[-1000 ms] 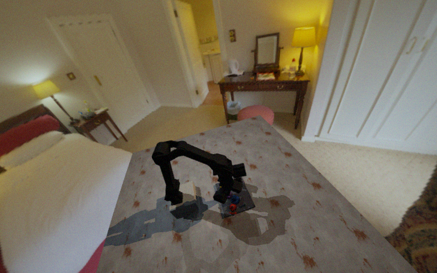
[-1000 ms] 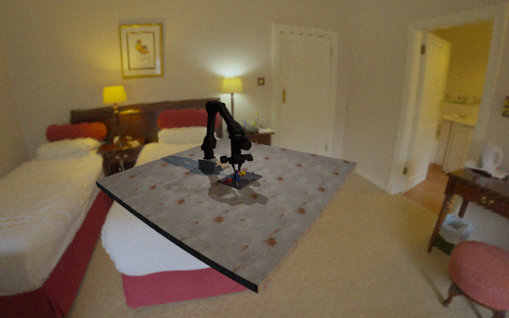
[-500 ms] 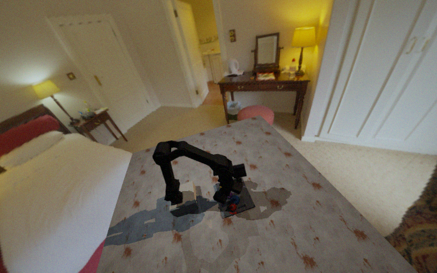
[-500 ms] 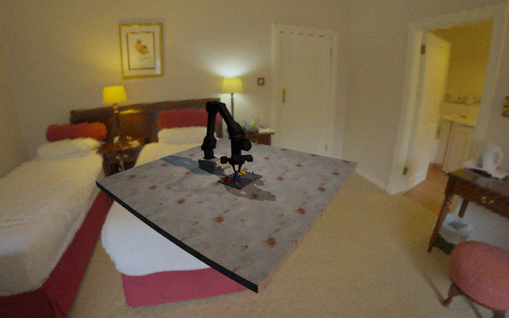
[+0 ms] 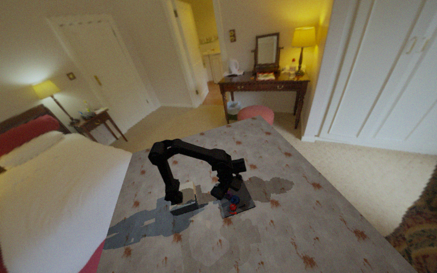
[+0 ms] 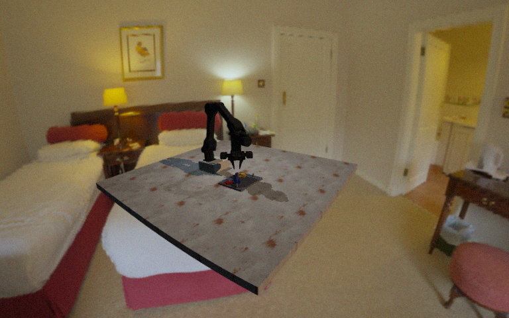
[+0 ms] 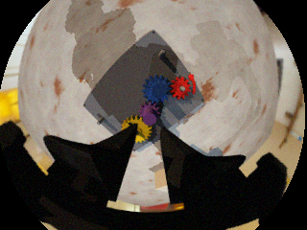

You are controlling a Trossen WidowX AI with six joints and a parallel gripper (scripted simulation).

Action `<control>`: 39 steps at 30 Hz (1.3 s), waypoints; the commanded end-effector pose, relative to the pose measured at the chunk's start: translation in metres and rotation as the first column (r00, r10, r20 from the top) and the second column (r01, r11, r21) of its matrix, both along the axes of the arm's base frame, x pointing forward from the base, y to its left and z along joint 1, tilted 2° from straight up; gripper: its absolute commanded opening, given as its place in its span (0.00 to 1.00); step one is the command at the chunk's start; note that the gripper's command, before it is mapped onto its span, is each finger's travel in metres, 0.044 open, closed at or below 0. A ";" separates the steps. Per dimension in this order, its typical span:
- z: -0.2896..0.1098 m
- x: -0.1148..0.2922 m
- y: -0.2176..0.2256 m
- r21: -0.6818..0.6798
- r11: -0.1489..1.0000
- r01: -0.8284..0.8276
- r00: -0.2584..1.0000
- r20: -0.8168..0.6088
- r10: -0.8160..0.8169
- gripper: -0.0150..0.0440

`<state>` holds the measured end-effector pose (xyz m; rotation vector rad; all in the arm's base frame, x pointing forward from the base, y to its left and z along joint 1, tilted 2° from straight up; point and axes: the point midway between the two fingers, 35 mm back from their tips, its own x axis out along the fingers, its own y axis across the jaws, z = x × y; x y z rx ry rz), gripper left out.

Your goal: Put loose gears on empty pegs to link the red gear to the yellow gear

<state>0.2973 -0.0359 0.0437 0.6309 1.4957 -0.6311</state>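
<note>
The grey board [image 5: 247, 200] [image 6: 248, 182] [image 7: 125, 77] lies on the table. The red gear [image 5: 232, 207] [image 6: 227, 183] [image 7: 181, 88] sits near one edge. A blue gear [image 5: 234, 199] [image 6: 236, 181] [image 7: 156, 89] is beside it, teeth meeting in the wrist view. A purple gear [image 7: 150, 110] with a raised round knob is between the blue gear and the yellow gear [image 6: 242, 175]; I cannot tell whether it sits flat. My gripper [image 6: 236, 167] [image 7: 149, 128] is partly open and empty, above the board. Its fingertip partly covers the yellow gear in the wrist view.
A dark peg [image 7: 163, 55] stands near the board's far corner in the wrist view, and another short peg [image 7: 100, 121] [image 6: 252, 175] near another edge. The red arrow [image 7: 193, 83] is beside the red gear. A pale block-shaped box [image 5: 188, 194] is at the arm's base.
</note>
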 end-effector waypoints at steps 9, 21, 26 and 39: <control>0.055 -0.003 0.000 -0.001 1.000 0.001 1.000 0.006 -0.001 0.85; 0.055 -0.003 0.000 -0.001 1.000 0.001 1.000 0.006 -0.001 1.00; 0.055 -0.003 0.000 -0.001 1.000 0.001 1.000 0.006 -0.001 1.00; 0.055 -0.003 0.000 -0.001 1.000 0.001 1.000 0.006 -0.001 1.00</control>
